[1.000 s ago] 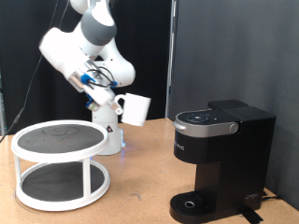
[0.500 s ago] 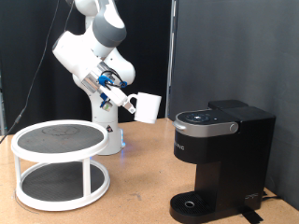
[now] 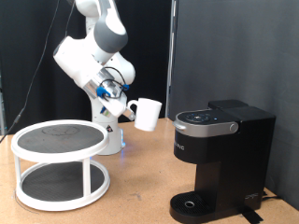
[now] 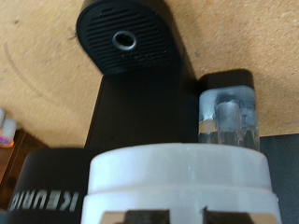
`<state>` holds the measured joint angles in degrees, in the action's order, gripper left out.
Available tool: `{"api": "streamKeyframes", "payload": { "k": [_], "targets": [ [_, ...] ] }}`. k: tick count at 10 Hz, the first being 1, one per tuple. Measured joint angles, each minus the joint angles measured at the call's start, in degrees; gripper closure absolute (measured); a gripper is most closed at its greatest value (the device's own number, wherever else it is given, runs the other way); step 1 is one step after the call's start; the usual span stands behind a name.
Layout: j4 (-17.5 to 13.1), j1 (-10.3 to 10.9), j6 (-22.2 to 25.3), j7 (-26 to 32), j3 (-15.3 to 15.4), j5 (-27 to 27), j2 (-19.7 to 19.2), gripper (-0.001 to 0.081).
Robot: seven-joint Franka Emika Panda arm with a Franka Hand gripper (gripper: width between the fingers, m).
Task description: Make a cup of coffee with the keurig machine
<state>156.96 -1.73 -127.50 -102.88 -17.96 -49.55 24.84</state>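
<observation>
The white cup (image 3: 148, 113) hangs in the air, held by its handle in my gripper (image 3: 127, 105), a little to the exterior view's left of the keurig machine (image 3: 220, 159) and about level with its top panel. The machine's lid is down and its round drip base (image 3: 193, 204) is bare. In the wrist view the cup's white side and bottom end fill the lower part of the picture, with the black keurig machine (image 4: 140, 65) and its drip base seen beyond it. My fingertips show at the bottom edge there.
A white two-tier round stand (image 3: 59, 160) sits on the wooden table at the exterior view's left. The white robot base (image 3: 109, 135) stands behind it. A black curtain closes off the back.
The arm has carried the cup to the exterior view's right, nearer the keurig machine, and kept it about as tilted as before.
</observation>
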Motion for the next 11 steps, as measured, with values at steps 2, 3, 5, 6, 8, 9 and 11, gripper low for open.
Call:
{"api": "streamKeyframes", "payload": {
  "k": [2,3,5,6,8,9,11],
  "targets": [
    [-1.03,0.01,-0.13,-1.12,0.26,0.02,-3.79,0.0805],
    [-1.80,0.01,-0.42,-1.28,0.52,0.02,-5.83,0.0805],
    [-3.42,0.05,-1.03,-1.28,0.90,0.04,-9.75,0.0805],
    [-4.16,0.06,-1.34,-1.22,1.07,0.22,-11.66,0.0805],
    [-5.38,0.15,-3.27,-1.09,1.60,0.24,-15.32,0.0805],
    [-6.07,0.24,-4.11,-1.03,1.77,-0.02,-17.11,0.0805],
    [-7.84,0.26,-5.05,-0.47,2.13,-1.34,-20.35,0.0805]
  ]
}}
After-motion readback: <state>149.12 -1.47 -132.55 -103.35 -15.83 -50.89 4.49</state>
